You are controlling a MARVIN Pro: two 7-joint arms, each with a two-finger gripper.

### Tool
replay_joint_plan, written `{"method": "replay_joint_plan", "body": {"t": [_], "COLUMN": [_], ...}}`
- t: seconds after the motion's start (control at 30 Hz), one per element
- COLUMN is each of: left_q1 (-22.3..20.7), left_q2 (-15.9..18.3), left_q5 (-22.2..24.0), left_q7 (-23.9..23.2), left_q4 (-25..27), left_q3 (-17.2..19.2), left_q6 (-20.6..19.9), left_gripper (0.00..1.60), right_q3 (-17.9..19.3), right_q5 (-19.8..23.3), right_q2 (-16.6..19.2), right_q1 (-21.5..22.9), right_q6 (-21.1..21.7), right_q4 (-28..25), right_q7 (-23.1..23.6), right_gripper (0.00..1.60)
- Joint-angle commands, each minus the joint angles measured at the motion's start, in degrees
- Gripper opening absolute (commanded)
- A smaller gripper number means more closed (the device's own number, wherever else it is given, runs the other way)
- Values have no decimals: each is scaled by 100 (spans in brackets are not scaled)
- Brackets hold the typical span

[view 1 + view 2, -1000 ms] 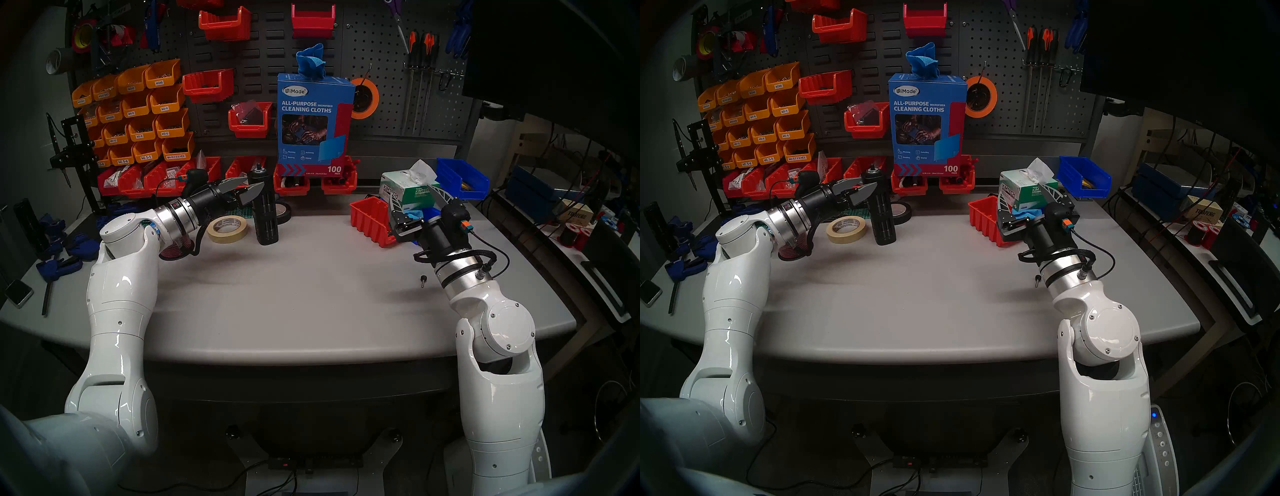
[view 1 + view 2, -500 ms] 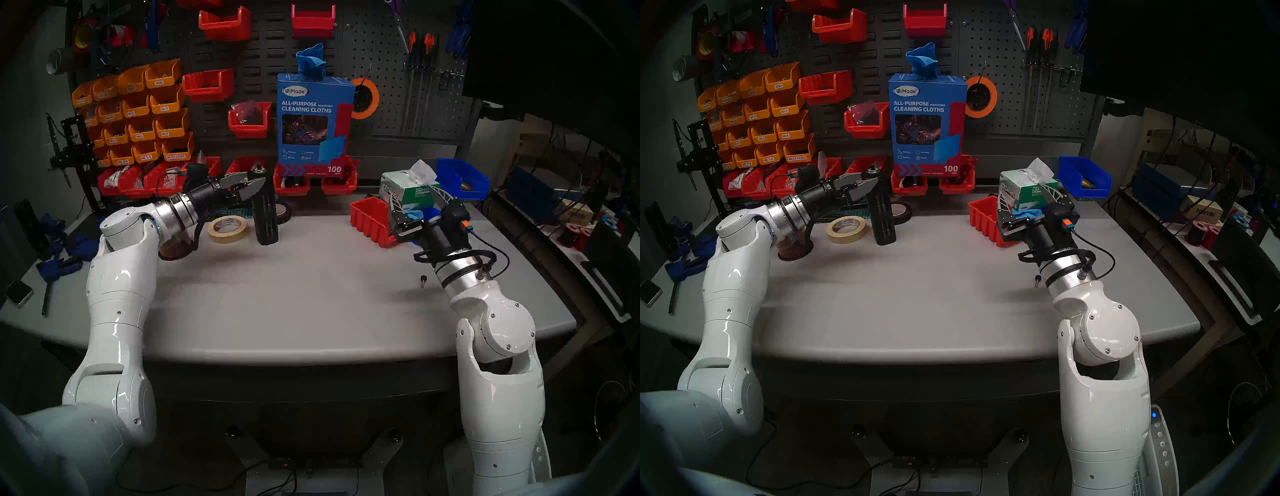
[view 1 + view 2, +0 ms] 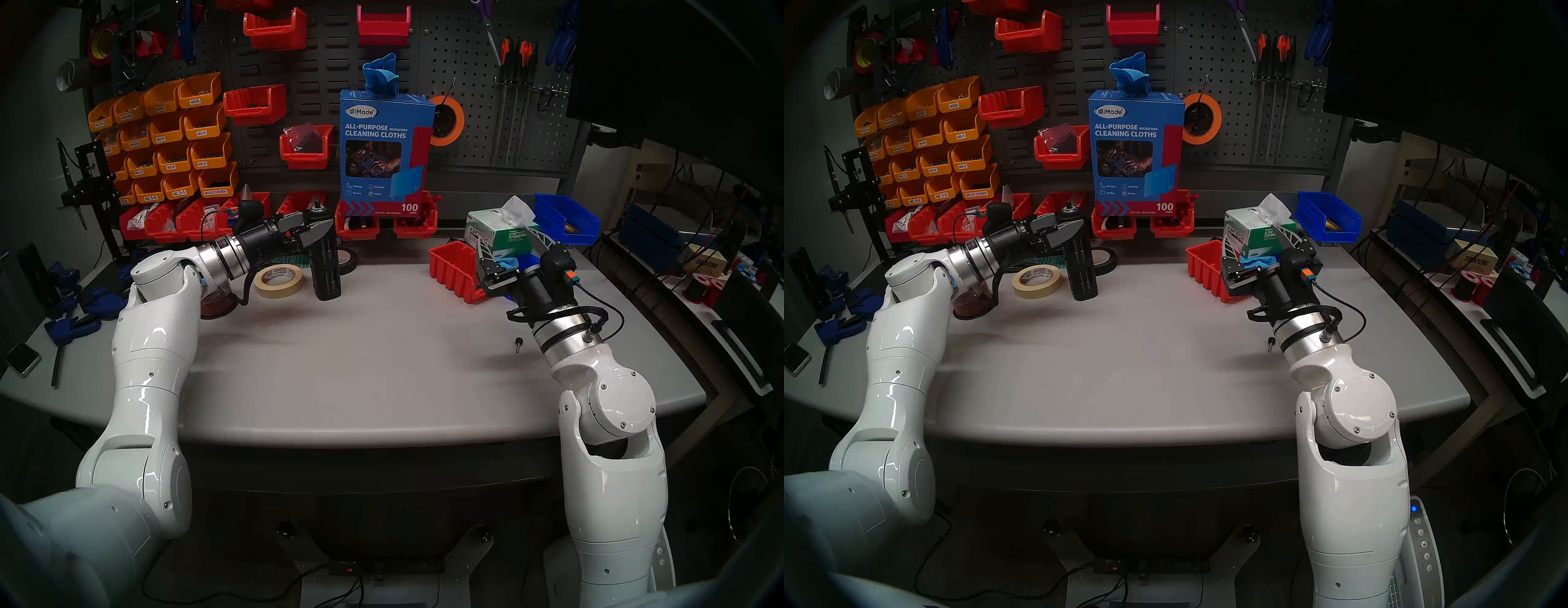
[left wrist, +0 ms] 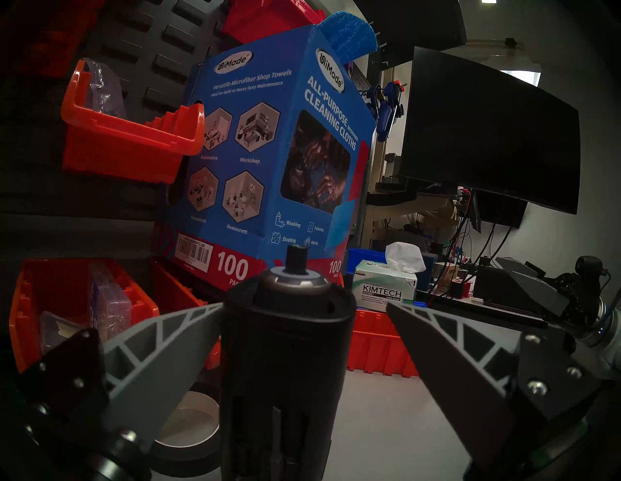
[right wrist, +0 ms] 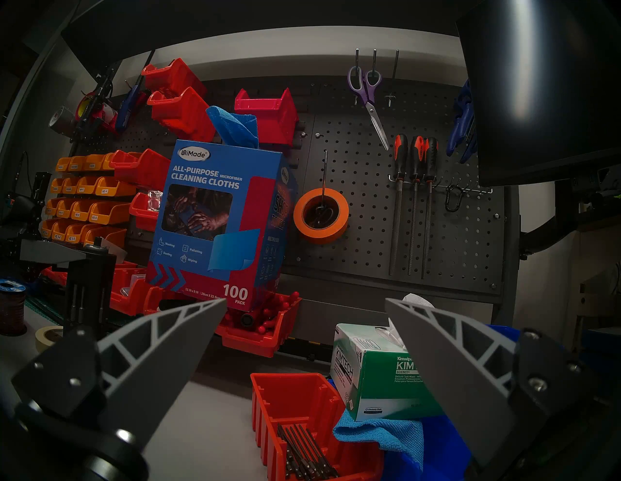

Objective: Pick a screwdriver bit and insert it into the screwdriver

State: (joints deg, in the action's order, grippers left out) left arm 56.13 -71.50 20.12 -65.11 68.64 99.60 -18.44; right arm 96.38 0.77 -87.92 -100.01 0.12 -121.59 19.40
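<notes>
The screwdriver (image 3: 324,263), a thick black slotted cylinder with a silver-ringed top socket, stands upright at the back left of the table; it also shows in the other head view (image 3: 1081,263). My left gripper (image 3: 316,220) is open and straddles its upper body (image 4: 285,369), with the left finger against its side and a gap on the right. Several thin dark screwdriver bits (image 5: 302,450) lie in a red bin (image 3: 454,267). My right gripper (image 5: 305,300) is open and empty, hovering up to the right of that bin.
A masking tape roll (image 3: 278,280) and a black tape roll (image 3: 348,260) flank the screwdriver. A Kimtech tissue box (image 3: 500,233), a blue cloth (image 5: 379,436) and a blue bin (image 3: 564,218) sit behind the red bin. A small black pin (image 3: 518,342) lies by my right wrist.
My left arm has moved right and slightly up, bringing the open gripper further round the screwdriver's top. The right arm has not moved.
</notes>
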Motion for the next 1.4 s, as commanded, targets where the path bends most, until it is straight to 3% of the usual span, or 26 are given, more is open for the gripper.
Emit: {"method": "replay_joint_plan", "body": {"t": [0.0,0.43,0.47,0.53,0.57,0.77,0.83,0.93,1.0,1.37], "left_q1": [-365,-361,-346,-328,-292,-207,-180,-146,-80,306], "left_q2": [1,13,21,24,29,15,12,15,-21,-254], "left_q5": [23,3,21,28,36,46,46,44,53,45], "left_q7": [17,65,43,33,13,-21,-28,-55,-37,170], "left_q4": [35,55,77,97,132,181,203,230,323,914], "left_q3": [-2,3,10,13,13,19,19,11,33,97], "left_q6": [39,27,8,2,-7,-26,-46,-92,-130,-327], "left_gripper": [160,156,134,134,73,78,93,75,0,0], "right_q3": [13,6,4,4,2,-1,-2,-4,-6,-14], "right_q5": [-9,1,3,4,5,9,10,13,15,25], "right_q2": [18,35,38,40,43,51,54,58,63,79], "right_q1": [75,73,72,72,71,70,69,69,68,67], "right_q6": [-33,-32,-32,-32,-32,-31,-30,-30,-30,-30], "right_q4": [-186,-187,-187,-187,-188,-190,-191,-191,-191,-190], "right_q7": [-5,-21,-24,-25,-28,-35,-38,-42,-47,-62], "right_gripper": [160,160,160,160,160,160,160,160,160,160]}}
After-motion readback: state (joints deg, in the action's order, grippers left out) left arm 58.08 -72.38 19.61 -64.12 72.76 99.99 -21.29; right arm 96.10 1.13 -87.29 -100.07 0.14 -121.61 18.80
